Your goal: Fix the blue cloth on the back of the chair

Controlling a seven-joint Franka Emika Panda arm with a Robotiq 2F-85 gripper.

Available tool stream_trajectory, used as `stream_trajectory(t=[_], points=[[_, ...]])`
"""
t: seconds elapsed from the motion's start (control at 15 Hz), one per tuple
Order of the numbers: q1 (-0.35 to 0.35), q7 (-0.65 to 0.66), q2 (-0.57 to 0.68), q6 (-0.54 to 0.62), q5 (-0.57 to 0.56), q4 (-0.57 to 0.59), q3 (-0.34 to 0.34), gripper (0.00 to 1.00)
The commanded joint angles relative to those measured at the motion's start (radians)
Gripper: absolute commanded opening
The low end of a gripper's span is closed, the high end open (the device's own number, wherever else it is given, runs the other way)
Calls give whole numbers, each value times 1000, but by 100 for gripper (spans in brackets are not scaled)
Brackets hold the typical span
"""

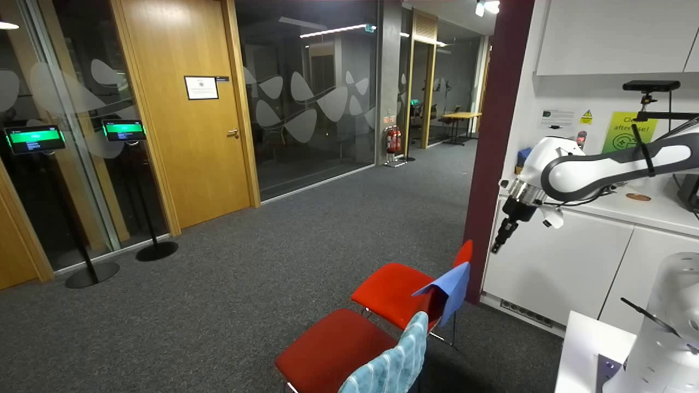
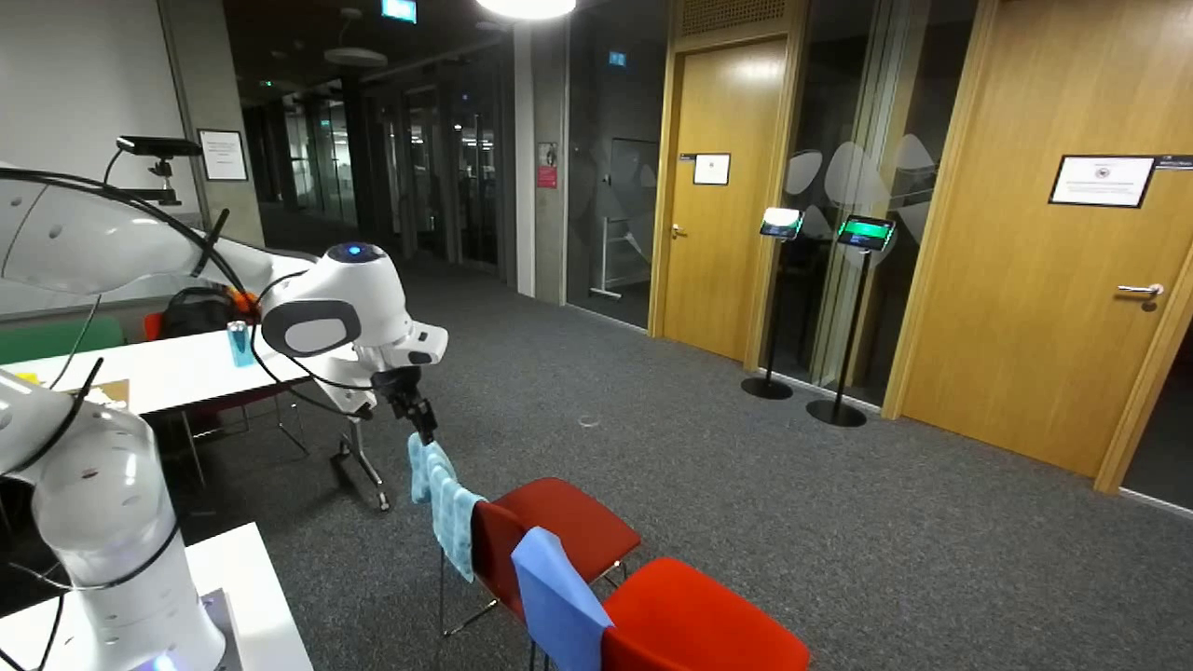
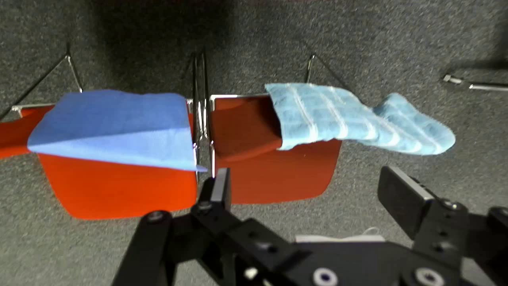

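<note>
The gripper [image 3: 307,186] hangs pointing downward, its fingers [image 3: 401,202] well apart and nothing held between them. In the wrist view the cloth [image 3: 115,131] lies off to its left, beyond the left-hand finger, the nearer of the two; only one arm [image 1: 570,177] is there to reach it. The cloth is draped over the back of the chair [image 3: 123,190], its long axis running side to side along that back, roughly in line with the way the fingers would close. So the next move likely calls for a sideways shift and, to pinch across the ridge, a turn of the wrist. The cloth sits askew: red back shows bare past the end away from the second chair [image 3: 285,174], and one corner juts out over the seat. It looks thin, smooth and matte, falling in flat planes with a sharp crease, so a bent corner may hold its shape rather than settle by itself. Beside it, the second chair is darker red and bears a pale teal towel [image 3: 329,115], plush, striped in white, soft and rounded where the cloth is crisp. Both seats are padded and round-cornered. Underneath spreads flecked grey carpet [image 1: 218,316]; farther out stand smooth white cupboards [image 1: 557,262] and a honey-coloured wooden door [image 1: 185,125].
</note>
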Motion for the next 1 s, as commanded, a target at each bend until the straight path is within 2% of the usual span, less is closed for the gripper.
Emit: stream_trajectory(t=[0.0, 0.2, 0.53, 0.6, 0.67, 0.93], points=[[37, -10, 176, 190, 21, 94, 19, 100], [41, -4, 320, 268, -2, 181, 38, 100], [26, -42, 504, 214, 20, 335, 39, 100], [23, -50, 525, 175, 32, 361, 39, 100], [7, -7, 467, 226, 11, 287, 64, 100], [0, -6, 529, 200, 12, 342, 70, 100]])
